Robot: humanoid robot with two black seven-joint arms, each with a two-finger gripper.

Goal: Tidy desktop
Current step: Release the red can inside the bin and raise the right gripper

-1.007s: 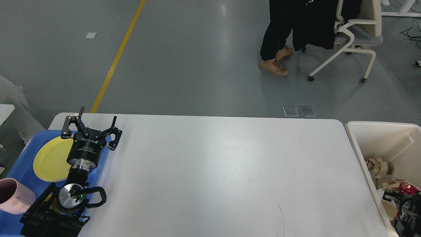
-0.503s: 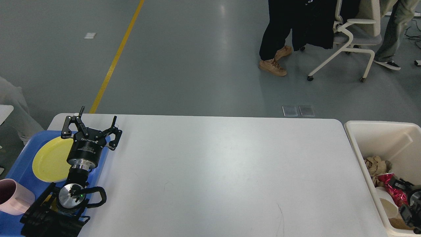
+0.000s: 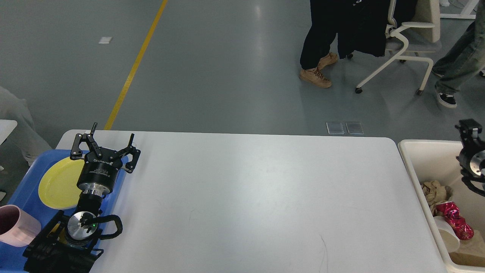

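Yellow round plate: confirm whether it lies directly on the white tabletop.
No. The yellow round plate lies in the blue plastic tray, beside the left gripper.

Left gripper (image 3: 110, 146) points away from the robot, fingers spread wide and holding nothing. Right gripper (image 3: 469, 131) (dark, at frame's edge) is raised; its fingers are indistinguishable.

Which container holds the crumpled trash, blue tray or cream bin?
The cream bin at the desktop's right end; the blue tray on the left holds a yellow plate and pink cup.
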